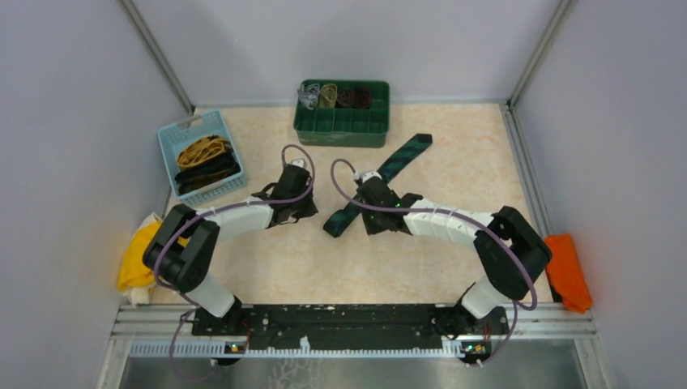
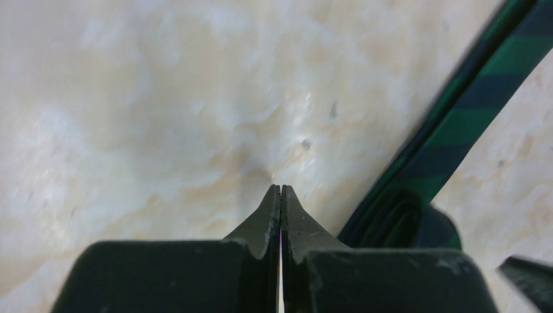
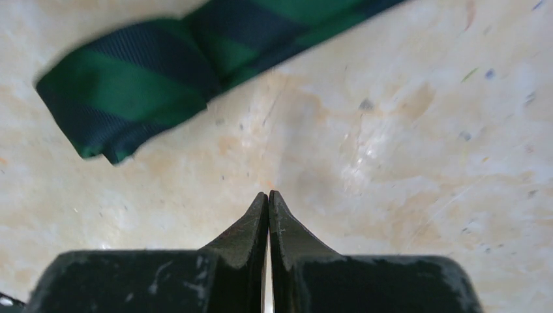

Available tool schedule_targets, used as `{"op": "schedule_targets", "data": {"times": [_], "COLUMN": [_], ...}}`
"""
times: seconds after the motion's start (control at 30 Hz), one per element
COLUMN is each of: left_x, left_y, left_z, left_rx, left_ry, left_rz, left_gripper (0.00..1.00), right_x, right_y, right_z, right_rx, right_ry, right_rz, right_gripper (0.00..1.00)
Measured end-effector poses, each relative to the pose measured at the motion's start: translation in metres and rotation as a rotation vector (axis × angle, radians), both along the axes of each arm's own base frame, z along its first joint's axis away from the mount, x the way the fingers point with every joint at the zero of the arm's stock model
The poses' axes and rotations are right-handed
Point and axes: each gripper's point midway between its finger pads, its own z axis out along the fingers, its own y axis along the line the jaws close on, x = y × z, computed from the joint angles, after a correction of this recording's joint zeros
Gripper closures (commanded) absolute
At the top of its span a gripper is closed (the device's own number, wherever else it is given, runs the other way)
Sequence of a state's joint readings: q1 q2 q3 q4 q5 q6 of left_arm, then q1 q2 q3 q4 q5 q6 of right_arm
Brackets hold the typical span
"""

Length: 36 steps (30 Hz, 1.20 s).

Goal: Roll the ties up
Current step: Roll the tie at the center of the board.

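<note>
A dark green tie with dark stripes (image 1: 403, 156) lies diagonally on the table, running from the back right toward the middle. Its near end (image 1: 334, 227) is turned over on itself. In the left wrist view that end looks like a loose roll (image 2: 401, 222). In the right wrist view it looks folded flat (image 3: 124, 98). My left gripper (image 1: 301, 212) is shut and empty just left of that end, its tips (image 2: 281, 190) over bare table. My right gripper (image 1: 370, 219) is shut and empty just right of the tie, its tips (image 3: 268, 195) also over bare table.
A green bin (image 1: 340, 128) at the back holds several rolled ties. A blue basket (image 1: 180, 134) at the back left holds mustard-yellow and black ties. A yellow cloth (image 1: 136, 258) lies at the left edge and an orange cloth (image 1: 567, 271) at the right edge.
</note>
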State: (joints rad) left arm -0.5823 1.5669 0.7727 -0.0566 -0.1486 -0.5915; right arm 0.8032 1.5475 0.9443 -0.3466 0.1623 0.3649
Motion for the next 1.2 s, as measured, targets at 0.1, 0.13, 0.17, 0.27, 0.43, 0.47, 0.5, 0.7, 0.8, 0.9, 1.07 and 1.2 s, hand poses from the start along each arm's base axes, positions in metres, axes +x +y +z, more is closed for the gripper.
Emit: {"op": "schedule_targets", "data": {"times": [0.1, 0.13, 0.17, 0.27, 0.43, 0.47, 0.5, 0.7, 0.8, 0.9, 1.07, 1.2], "left_x": [0.019, 0.022, 0.022, 0.018, 0.001, -0.002, -0.008, -0.023, -0.025, -0.025, -0.025, -0.020], "left_y": [-0.014, -0.019, -0.022, -0.032, -0.041, -0.041, -0.041, -0.044, -0.046, -0.047, -0.047, -0.038], "left_z": [-0.001, -0.001, -0.003, -0.006, -0.011, -0.011, -0.011, -0.013, -0.012, -0.012, -0.013, -0.012], "left_rx": [-0.033, -0.044, -0.055, -0.091, -0.163, -0.176, -0.191, -0.257, -0.275, -0.282, -0.280, -0.234], "left_ry": [-0.016, -0.019, -0.017, -0.005, 0.009, 0.009, 0.014, 0.016, 0.015, 0.016, 0.017, 0.017], "left_rz": [-0.043, -0.060, -0.077, -0.128, -0.189, -0.197, -0.204, -0.229, -0.237, -0.242, -0.240, -0.196], "left_gripper": [1.00, 1.00, 1.00, 1.00, 1.00, 1.00, 1.00, 1.00, 1.00, 1.00, 1.00, 1.00], "right_x": [-0.020, -0.024, -0.027, -0.029, -0.024, -0.025, -0.026, -0.017, -0.012, -0.009, -0.009, -0.008], "right_y": [-0.005, -0.004, -0.003, 0.005, 0.029, 0.032, 0.036, 0.063, 0.075, 0.081, 0.082, 0.078], "right_z": [-0.022, -0.026, -0.029, -0.031, -0.035, -0.039, -0.043, -0.042, -0.041, -0.041, -0.041, -0.041], "right_rx": [0.009, 0.020, 0.031, 0.077, 0.164, 0.175, 0.185, 0.268, 0.297, 0.308, 0.309, 0.290], "right_ry": [0.073, 0.086, 0.096, 0.107, 0.113, 0.123, 0.137, 0.150, 0.154, 0.160, 0.161, 0.153], "right_rz": [0.021, 0.025, 0.031, 0.045, 0.072, 0.077, 0.083, 0.113, 0.125, 0.133, 0.133, 0.124], "right_gripper": [1.00, 1.00, 1.00, 1.00, 1.00, 1.00, 1.00, 1.00, 1.00, 1.00, 1.00, 1.00]}}
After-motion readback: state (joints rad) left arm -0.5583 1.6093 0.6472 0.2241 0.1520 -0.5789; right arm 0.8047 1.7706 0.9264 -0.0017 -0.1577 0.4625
